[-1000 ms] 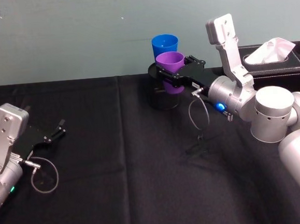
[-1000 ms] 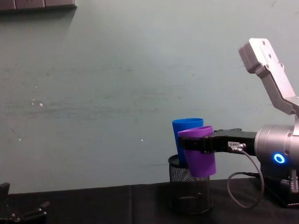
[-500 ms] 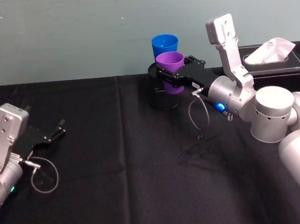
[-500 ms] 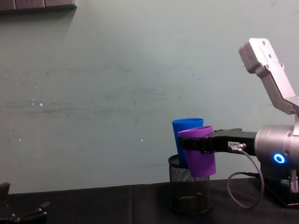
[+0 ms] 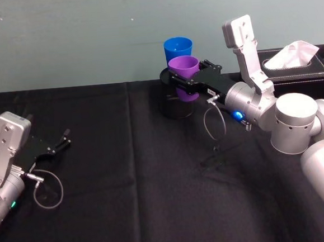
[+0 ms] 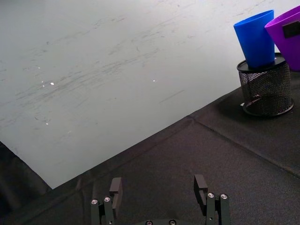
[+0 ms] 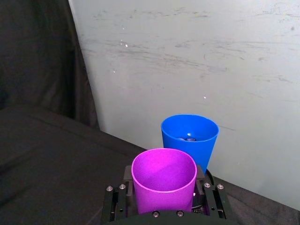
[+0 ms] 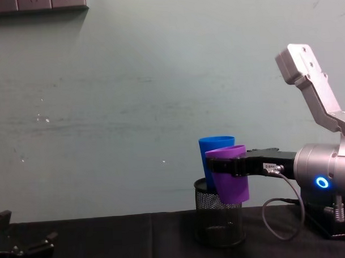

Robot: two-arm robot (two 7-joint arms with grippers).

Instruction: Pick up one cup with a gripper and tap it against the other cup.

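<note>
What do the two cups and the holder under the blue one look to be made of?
Purple cup, held in the right gripper: seemingly plastic, with smooth opaque walls, a thin rim and a soft sheen. Blue cup: the same look, probably plastic too. Holder: black wire mesh, likely metal, since the weave is see-through. Left gripper rests open on the black cloth.

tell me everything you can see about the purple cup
The purple cup is a plain, smooth, plastic-looking tumbler, tapered from a wide open mouth to a narrower base, and it looks empty inside. It is upright and off the table, clamped near its rim by the right hand. It sits just in front of the blue cup and the black mesh pen holder; whether the cups touch is unclear.
</note>
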